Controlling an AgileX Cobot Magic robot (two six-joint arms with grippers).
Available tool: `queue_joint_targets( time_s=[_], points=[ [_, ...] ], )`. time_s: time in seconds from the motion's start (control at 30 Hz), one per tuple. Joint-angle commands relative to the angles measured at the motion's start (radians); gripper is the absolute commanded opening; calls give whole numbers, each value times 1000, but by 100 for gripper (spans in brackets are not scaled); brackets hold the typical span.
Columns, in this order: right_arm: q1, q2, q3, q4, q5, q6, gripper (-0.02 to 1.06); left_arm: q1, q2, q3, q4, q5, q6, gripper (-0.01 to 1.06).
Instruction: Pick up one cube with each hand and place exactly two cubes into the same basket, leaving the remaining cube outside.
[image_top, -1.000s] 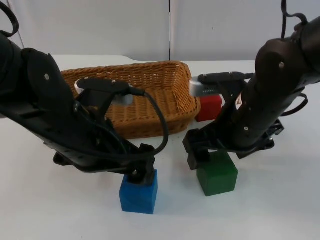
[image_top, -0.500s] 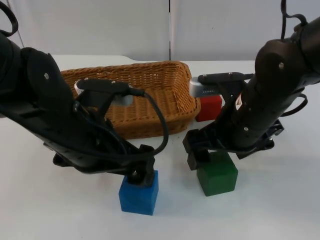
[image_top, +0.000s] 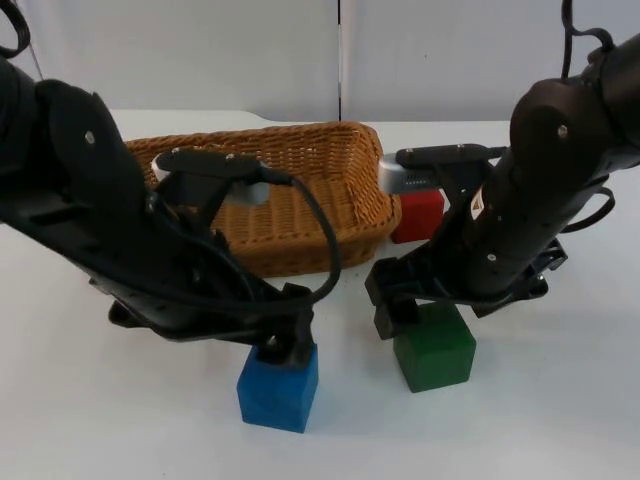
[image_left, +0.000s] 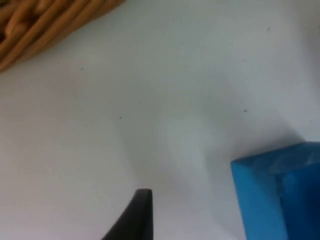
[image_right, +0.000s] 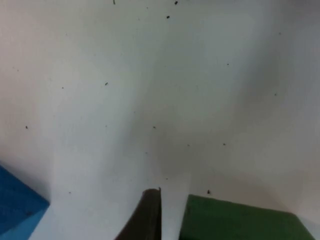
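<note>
Three cubes on the bench: one blue cube (image_top: 278, 388), one green cube (image_top: 434, 347), one red cube (image_top: 419, 214). One wicker basket (image_top: 290, 190). Two black arms.

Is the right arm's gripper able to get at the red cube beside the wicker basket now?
Probably not directly: the right gripper is down at the green cube, and the red cube lies behind its own arm.

Desk (image_top: 560, 420): white, faint dark specks in the wrist views. Basket (image_top: 300, 180): tan-orange wicker, woven ribbed pattern. Blue cube (image_top: 278, 390) at the black left claw (image_top: 283, 345); green cube (image_top: 434, 347) at the black right claw (image_top: 395, 310); red cube (image_top: 418, 214) beyond it. Partition wall (image_top: 200, 50): pale grey.
</note>
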Motion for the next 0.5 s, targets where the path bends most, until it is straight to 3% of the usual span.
queue_joint_targets(
  time_s=[0.0, 0.2, 0.47],
  points=[
    [6, -2, -4, 1, -12, 4, 87, -16, -9, -4, -5, 18, 5, 105],
    [6, -2, -4, 1, -11, 4, 87, -93, -11, -5, -1, -43, 31, 105],
    [6, -2, -4, 1, -8, 4, 87, -95, 65, -5, -4, -86, 31, 105]
  ],
)
